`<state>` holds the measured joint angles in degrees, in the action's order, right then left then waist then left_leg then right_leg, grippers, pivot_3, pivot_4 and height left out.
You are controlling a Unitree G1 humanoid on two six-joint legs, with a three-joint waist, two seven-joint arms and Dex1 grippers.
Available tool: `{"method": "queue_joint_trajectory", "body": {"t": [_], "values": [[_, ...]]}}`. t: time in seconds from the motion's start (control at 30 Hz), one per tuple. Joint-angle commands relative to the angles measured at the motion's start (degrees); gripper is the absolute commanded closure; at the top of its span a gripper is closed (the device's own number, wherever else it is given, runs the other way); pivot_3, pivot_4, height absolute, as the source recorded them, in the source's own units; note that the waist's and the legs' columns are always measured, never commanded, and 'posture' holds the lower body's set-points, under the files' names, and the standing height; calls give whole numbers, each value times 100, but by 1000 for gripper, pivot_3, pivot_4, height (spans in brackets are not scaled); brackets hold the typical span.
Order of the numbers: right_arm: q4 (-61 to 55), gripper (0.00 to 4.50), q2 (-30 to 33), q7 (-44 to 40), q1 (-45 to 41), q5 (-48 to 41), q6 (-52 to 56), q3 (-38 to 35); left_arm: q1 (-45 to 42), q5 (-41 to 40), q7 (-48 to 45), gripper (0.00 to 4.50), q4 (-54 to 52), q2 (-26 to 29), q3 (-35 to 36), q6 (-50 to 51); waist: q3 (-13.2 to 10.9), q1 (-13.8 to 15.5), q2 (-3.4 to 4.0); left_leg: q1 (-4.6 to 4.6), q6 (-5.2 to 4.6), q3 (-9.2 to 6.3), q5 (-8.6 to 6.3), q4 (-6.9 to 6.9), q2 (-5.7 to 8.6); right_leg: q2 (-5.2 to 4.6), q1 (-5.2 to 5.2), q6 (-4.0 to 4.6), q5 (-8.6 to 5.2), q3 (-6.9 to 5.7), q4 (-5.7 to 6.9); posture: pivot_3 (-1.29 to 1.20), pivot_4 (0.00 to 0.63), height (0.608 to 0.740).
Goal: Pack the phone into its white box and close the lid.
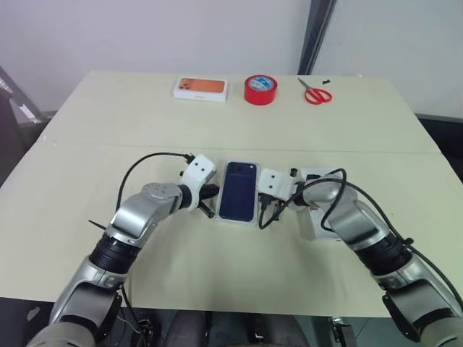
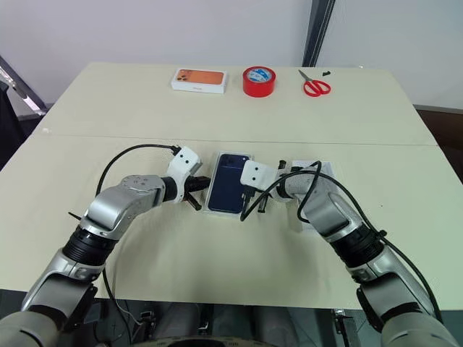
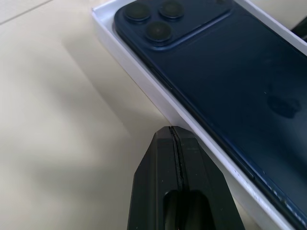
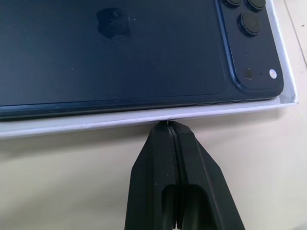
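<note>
The phone (image 1: 239,189) lies back-up inside the box (image 3: 144,88), mid-table (image 1: 217,282), between the two grippers. Its long axis runs away from the robot, with the camera cluster at the far end, toward the left gripper's side. In the wrist views it sits down within the white rim with only a thin margin around it, so it looks seated, though one long edge may ride slightly high; I cannot tell for sure. The left gripper (image 1: 210,204) is closed and empty, its tip just beside the box's left long wall. The right gripper (image 1: 266,215) is likewise closed and empty, its tip at or touching the opposite long wall. The phone should handle as a stiff, dense slab with a glossy, slippery, scratch-prone back; pressing it home is better done flat on the back than by its thin edges. The box is light card with thin walls, so it will slide on the table if pushed from one side only, and steadying it from both long sides makes sense. A white boxy thing (image 1: 315,220) partly hidden under the right arm is probably the lid; it too would be light, stiff and hollow, best taken by its long side walls and lowered square over the box, long axes matched.
</note>
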<state>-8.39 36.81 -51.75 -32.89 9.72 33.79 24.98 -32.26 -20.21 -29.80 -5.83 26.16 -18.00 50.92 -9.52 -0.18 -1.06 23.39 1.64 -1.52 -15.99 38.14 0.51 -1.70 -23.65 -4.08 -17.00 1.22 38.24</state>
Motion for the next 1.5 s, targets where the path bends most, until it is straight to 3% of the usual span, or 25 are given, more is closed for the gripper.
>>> {"method": "queue_joint_trajectory", "body": {"t": [0.03,0.3,0.7,0.8,0.97,1.13,1.23,1.43,1.5], "values": [[-784,4500,332,-445,171,-282,4,-235,-43,-262,-522,4485,-540,-211,-379,219,0,45,0,0,-3,0,-2,0,0,0,1,0,0,0,-2,0,150,740],[-1608,4500,1230,-1037,854,-545,152,-635,-88,-193,-1075,4485,-880,-287,-734,375,0,75,0,-1,-7,1,-4,1,-1,2,3,0,0,2,-4,0,150,740],[-1798,4500,1771,-1319,1002,-818,428,-1196,22,-115,-1206,4485,-916,-261,-515,407,-1,59,1,-2,-8,1,-4,5,-2,6,3,-1,-1,2,-1,0,150,740],[-1900,3628,1888,-1599,896,-1493,1105,-1775,175,-226,-1176,4500,-1012,-109,-53,344,-1,58,1,-1,-8,1,-4,6,-2,6,3,-1,-1,2,-2,0,150,740],[-1893,1183,1811,-1348,663,-2129,2373,-2271,568,-276,-1359,4500,-1308,200,436,-316,-1,40,2,-8,-9,0,-5,5,-8,8,9,0,-1,2,-1,0,150,740],[-1308,1183,1148,-223,89,-2250,4731,-2402,1169,57,-1781,4500,-1609,576,623,-1880,2,45,7,-8,-8,2,-4,2,-8,1,7,1,-1,4,-1,0,150,740],[-1286,1183,968,252,-3,-2292,5603,-2367,1388,119,-1907,4500,-1559,615,715,-2506,4,82,11,-5,-8,2,-5,-1,-8,-2,4,2,-1,4,-4,0,150,740],[-1361,1183,661,1051,185,-2482,5871,-2342,1722,-136,-2122,4500,-1500,463,954,-3117,5,84,12,2,-14,4,-8,-1,-4,-8,2,1,-1,3,-12,0,150,740],[-1392,1704,533,1279,228,-2594,5871,-2408,1768,-123,-2161,4500,-1511,499,945,-3136,7,66,15,1,-14,4,-8,-2,-4,-6,2,1,-1,3,-10,0,150,740]]}}
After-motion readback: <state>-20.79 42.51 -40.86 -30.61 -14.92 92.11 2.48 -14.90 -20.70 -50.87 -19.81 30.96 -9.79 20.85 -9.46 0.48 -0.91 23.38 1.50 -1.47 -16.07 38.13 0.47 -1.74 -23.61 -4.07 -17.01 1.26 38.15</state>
